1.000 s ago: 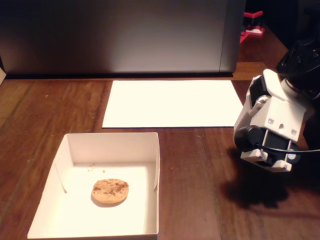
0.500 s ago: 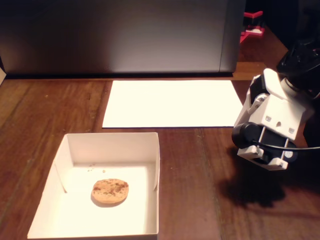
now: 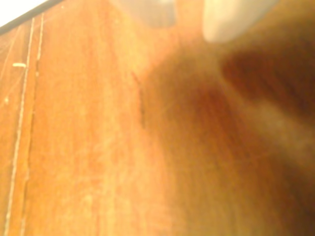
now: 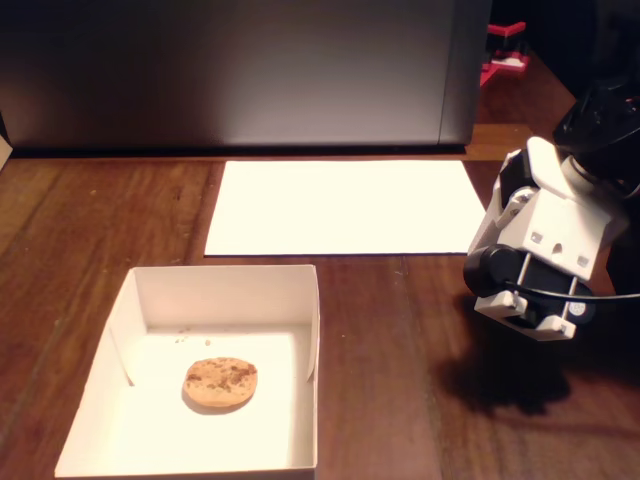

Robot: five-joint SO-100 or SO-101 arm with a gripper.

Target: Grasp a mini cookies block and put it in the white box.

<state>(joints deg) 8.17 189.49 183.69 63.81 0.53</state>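
The mini cookies block (image 4: 220,382), a round tan cookie with dark specks, lies flat inside the white box (image 4: 222,283) at the lower left of the fixed view. My gripper (image 4: 527,312) hangs at the right of that view, well apart from the box and above the dark wood, with nothing seen in it. Its fingertips show below the white wrist housing, but I cannot tell how the jaws stand. The wrist view shows only blurred wood table (image 3: 88,147), two blurred pale fingertips (image 3: 231,19) at the top edge and a white corner at the top left. No cookie or box shows there.
A flat white paper sheet (image 4: 345,205) lies behind the box. A grey panel (image 4: 240,70) stands along the back. A red object (image 4: 505,50) sits at the far right corner. Bare wood (image 4: 400,380) lies between box and arm.
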